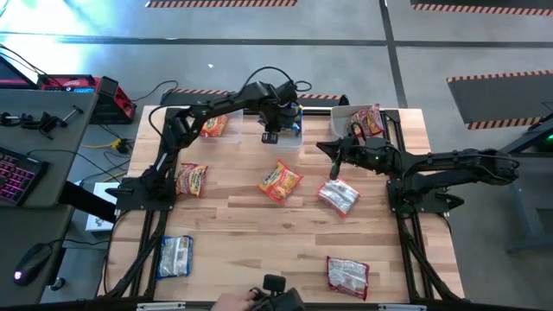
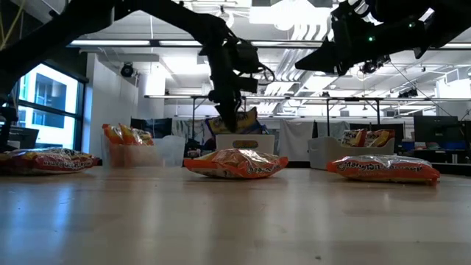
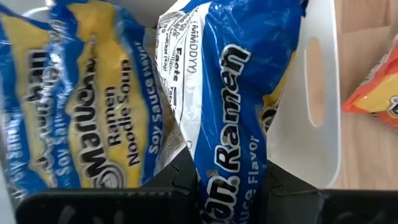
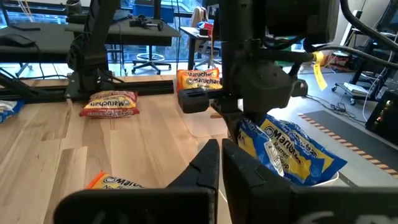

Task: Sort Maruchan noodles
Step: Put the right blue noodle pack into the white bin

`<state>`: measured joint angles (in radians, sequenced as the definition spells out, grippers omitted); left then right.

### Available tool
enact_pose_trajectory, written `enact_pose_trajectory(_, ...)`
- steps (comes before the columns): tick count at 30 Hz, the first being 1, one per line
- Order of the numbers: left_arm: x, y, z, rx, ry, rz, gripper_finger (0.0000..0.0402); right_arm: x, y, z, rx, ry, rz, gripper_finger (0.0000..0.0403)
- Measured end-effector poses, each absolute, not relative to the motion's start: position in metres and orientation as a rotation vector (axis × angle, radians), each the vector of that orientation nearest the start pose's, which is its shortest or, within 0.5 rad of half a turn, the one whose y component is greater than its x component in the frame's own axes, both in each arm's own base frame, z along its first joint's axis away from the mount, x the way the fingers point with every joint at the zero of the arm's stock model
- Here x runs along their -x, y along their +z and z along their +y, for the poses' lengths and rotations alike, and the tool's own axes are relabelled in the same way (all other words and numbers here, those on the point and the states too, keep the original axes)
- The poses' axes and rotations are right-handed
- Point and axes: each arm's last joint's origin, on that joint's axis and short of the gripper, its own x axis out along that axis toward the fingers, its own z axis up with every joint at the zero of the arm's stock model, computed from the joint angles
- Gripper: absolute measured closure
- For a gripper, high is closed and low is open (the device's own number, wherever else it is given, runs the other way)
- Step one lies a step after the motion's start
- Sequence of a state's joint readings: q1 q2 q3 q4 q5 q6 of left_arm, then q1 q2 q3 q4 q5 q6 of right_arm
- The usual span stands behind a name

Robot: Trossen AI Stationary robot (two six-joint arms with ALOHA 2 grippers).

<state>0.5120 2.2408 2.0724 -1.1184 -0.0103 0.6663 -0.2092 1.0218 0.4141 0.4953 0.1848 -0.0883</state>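
A blue-and-white packet (image 3: pixel 230 124) of Maruchan noodles sits between the jaws of the left gripper (image 1: pixel 270 136), which are narrow and closed on its lower edge. The packet hangs just over a white bin (image 3: pixel 317 93) at the far middle of the table (image 1: pixel 259 250). Just behind the jaws, inside this bin, another blue packet (image 3: pixel 87 118) lies.

The right gripper (image 4: pixel 221 163) has its jaws pressed together with nothing between them. It hovers above the table, and a pink-and-white packet (image 1: pixel 339 196) lies on the wood just beside and below its tip. An orange packet (image 1: pixel 281 180) lies between the two grippers, closer to the left jaws.

Farther out from the left jaws, an orange packet (image 1: pixel 213 126) stands in a clear bin and another orange packet (image 1: pixel 192 180) lies flat near the left arm base. A red-and-white packet (image 1: pixel 370 120) rests in a bin behind the right jaws. Well apart from both grippers, a blue packet (image 1: pixel 175 256) and a pink packet (image 1: pixel 347 276) lie at the near edge.
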Motion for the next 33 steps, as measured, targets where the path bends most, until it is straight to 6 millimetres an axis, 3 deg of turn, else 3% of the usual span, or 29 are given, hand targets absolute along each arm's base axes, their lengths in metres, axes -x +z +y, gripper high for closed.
enact_pose_trajectory(16,-0.405,0.234,0.23,-0.196,0.027,1.304,0.0343,-0.207,0.227,-0.049,0.085,-0.388,0.13,0.0403)
enact_pose_trajectory(27,-0.411,0.236,0.231,-0.208,0.062,1.246,0.0271,-0.207,0.224,-0.05,0.032,-0.403,0.149,0.0401)
enact_pose_trajectory(33,-0.412,0.236,0.231,-0.225,0.058,1.238,0.0266,-0.204,0.216,-0.056,-0.016,-0.504,0.219,0.0368)
